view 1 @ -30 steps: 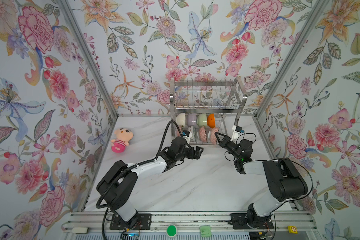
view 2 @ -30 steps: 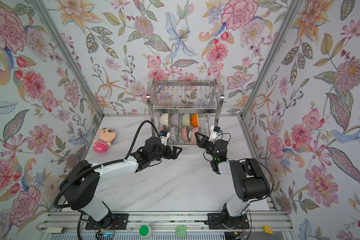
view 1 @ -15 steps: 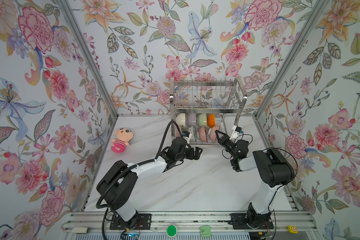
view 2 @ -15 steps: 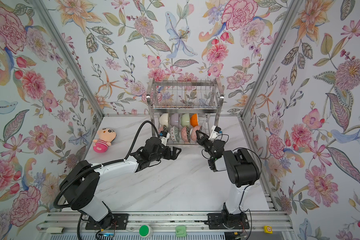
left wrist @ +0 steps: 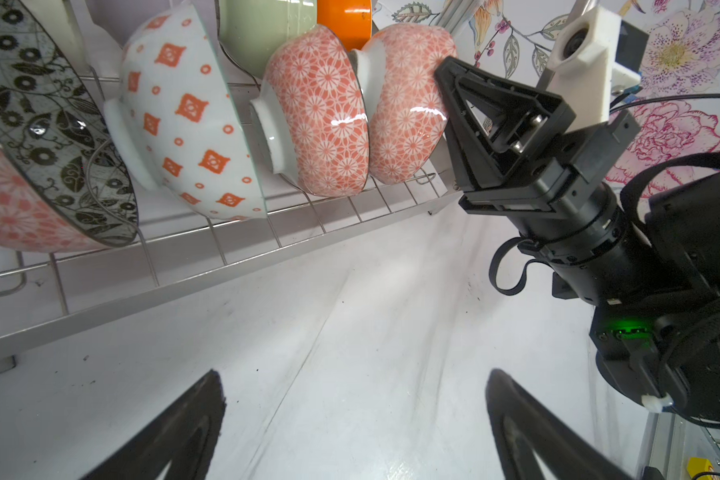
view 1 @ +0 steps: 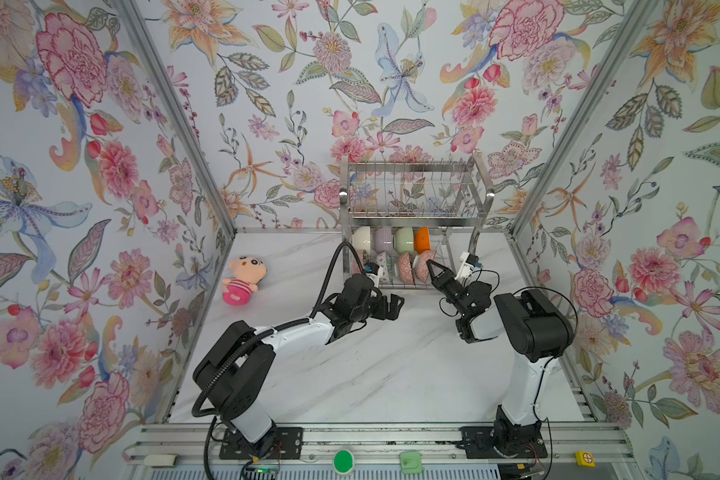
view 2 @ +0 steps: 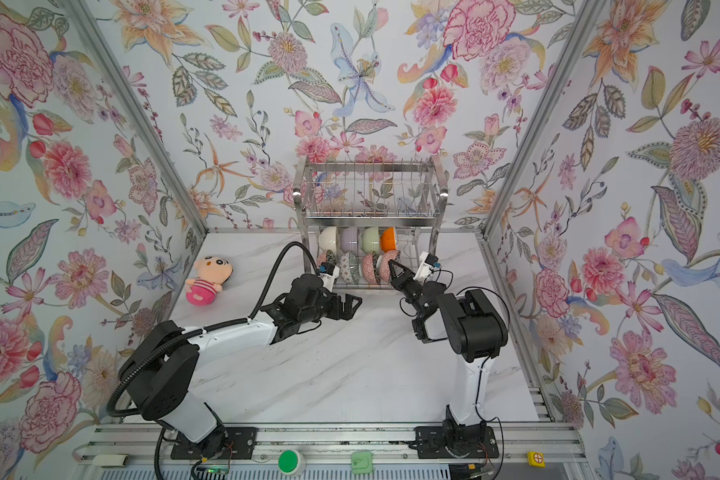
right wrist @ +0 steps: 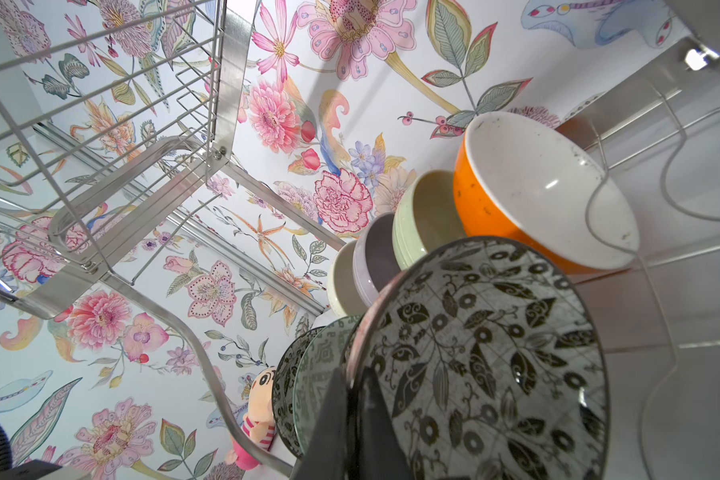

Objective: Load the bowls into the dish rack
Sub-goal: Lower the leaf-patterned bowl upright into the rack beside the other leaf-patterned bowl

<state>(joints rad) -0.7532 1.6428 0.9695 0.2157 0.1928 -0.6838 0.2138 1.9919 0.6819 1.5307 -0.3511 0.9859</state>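
Pink end bowl [left wrist: 404, 124] touches my closed right claw [left wrist: 442, 71]; a shove might topple it. Left claw [left wrist: 356, 374] wide, empty.

Steel dish rack [view 2: 370, 193], bowls [view 2: 352, 240] in lower tier, right tool [view 2: 392, 265] pinched beside rightmost bowl [view 2: 384, 261]; left tool [view 2: 354, 308] wide

Both top views are looking steeply down from above the front edge, sharing the whole table [view 1: 391, 374] and dish rack [view 1: 414, 219]. Both wrist cameras are sitting close, sharing the racked bowls [left wrist: 316, 116].
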